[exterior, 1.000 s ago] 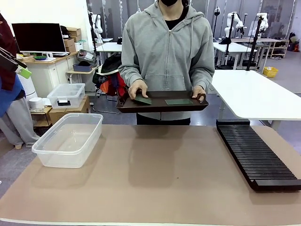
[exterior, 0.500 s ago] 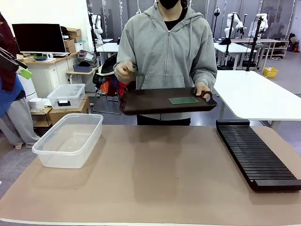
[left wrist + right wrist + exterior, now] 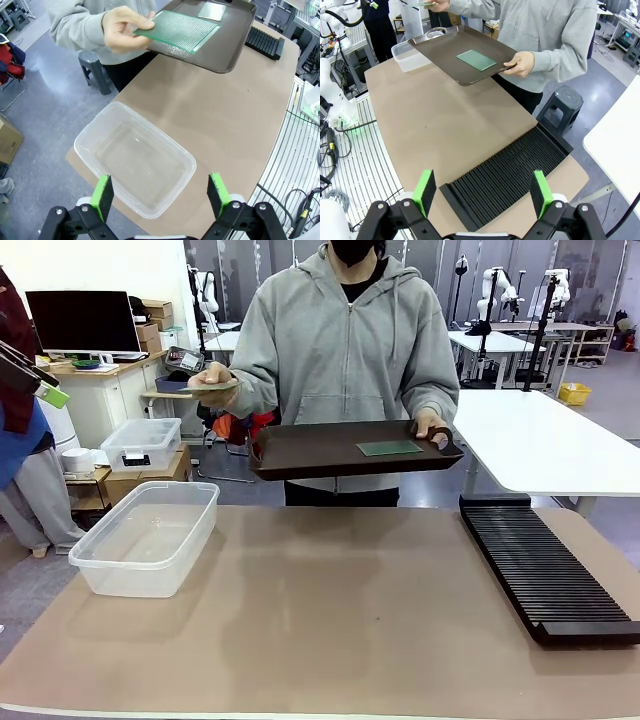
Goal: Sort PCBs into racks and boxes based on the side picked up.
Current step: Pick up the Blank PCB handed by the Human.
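Observation:
A person at the far side holds a dark brown tray (image 3: pixel 320 450) in one hand, with one green PCB (image 3: pixel 389 448) lying flat on it. Their other hand (image 3: pixel 210 382) holds a second PCB (image 3: pixel 179 31) out level, above and beyond the clear box (image 3: pixel 147 535) at the table's left. The long black slotted rack (image 3: pixel 545 570) lies along the table's right side. My left gripper (image 3: pixel 161 196) hangs open above the box (image 3: pixel 134 159). My right gripper (image 3: pixel 483 192) stands open above the rack (image 3: pixel 506 176). The tray (image 3: pixel 445 52) and its PCB (image 3: pixel 476 60) also appear far off there.
The brown table mat (image 3: pixel 330 620) is bare between box and rack. Behind the person stand a white table (image 3: pixel 540 440), a smaller lidded tub (image 3: pixel 140 443), a monitor (image 3: pixel 82 320) and cardboard boxes.
The person lifted one PCB off the tray and swung it out to the picture's left, over towards the box. The tray now rests in one hand. Neither arm moved.

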`<action>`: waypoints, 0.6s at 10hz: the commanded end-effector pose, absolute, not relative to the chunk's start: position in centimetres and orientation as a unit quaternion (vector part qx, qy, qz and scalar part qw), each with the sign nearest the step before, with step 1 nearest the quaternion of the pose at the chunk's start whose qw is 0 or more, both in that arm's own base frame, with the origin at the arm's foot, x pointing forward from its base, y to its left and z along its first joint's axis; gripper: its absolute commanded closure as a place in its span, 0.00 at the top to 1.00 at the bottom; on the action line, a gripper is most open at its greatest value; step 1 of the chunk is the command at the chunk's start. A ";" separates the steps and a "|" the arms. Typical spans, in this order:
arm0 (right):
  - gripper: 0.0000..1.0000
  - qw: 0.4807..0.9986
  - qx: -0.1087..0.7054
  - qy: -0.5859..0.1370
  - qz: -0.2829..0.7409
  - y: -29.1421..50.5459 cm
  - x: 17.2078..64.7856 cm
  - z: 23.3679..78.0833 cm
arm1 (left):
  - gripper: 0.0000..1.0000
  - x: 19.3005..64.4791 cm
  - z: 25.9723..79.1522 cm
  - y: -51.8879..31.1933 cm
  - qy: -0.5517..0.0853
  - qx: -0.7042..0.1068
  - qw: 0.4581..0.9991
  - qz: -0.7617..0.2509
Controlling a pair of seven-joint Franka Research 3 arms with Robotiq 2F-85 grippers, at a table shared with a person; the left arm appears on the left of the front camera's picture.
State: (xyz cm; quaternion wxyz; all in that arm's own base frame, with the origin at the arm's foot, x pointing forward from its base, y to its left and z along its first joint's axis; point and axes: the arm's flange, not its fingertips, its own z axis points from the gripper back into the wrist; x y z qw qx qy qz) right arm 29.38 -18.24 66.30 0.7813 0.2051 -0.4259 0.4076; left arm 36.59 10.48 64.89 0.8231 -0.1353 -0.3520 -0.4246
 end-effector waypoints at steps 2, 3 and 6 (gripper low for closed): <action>1.00 0.781 0.205 -0.426 0.409 -18.2 29.4 66.2 | 1.00 36.5 64.7 10.4 -0.350 -0.137 0.823 -0.425; 1.00 0.781 0.205 -0.426 0.409 -18.2 29.4 66.2 | 1.00 36.5 64.7 10.4 -0.350 -0.137 0.823 -0.425; 1.00 0.781 0.205 -0.426 0.409 -18.2 29.4 66.2 | 1.00 36.5 64.7 10.4 -0.350 -0.137 0.823 -0.425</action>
